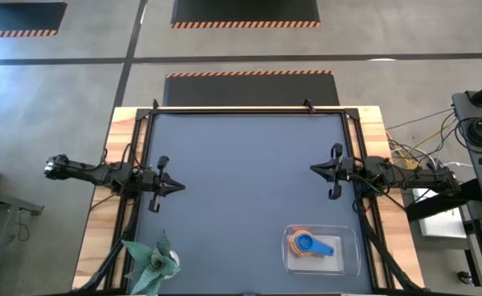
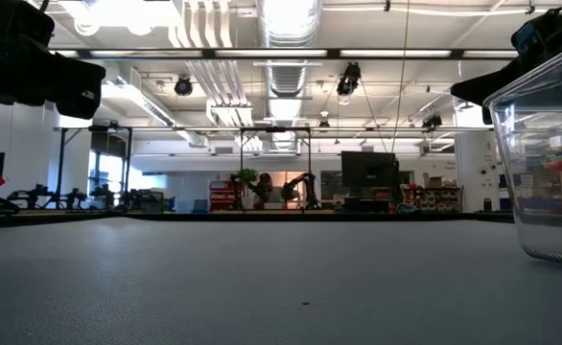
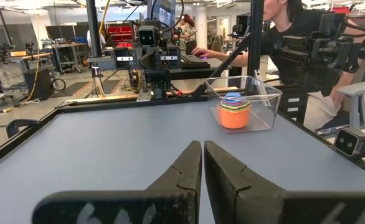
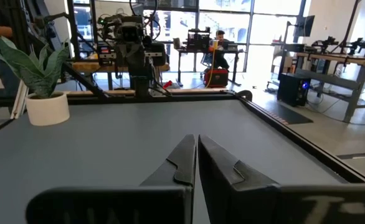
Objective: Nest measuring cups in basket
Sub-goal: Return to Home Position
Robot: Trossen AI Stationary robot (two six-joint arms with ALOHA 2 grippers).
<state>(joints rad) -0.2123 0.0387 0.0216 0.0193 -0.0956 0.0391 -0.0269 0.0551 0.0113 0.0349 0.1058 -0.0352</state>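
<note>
The measuring cups (image 1: 310, 243) sit nested in one stack, orange outermost and a blue one with its handle on top, inside the clear basket (image 1: 348, 261) near the table's near right corner. In the left wrist view the stack (image 3: 235, 112) stands on the basket's floor (image 3: 265, 106). The low view shows the basket's wall (image 2: 540, 144) at the right edge. My left gripper (image 1: 180, 187) hovers shut at the table's left side, far from the basket. My right gripper (image 1: 313, 169) hovers shut at the right side, beyond the basket. Both point toward the table's middle.
A potted plant (image 1: 152, 263) in a white pot stands at the near left corner, also in the right wrist view (image 4: 40, 81). The wide grey mat (image 1: 241, 181) between the arms is bare. A person sits at a desk beyond the table's right edge (image 3: 294, 31).
</note>
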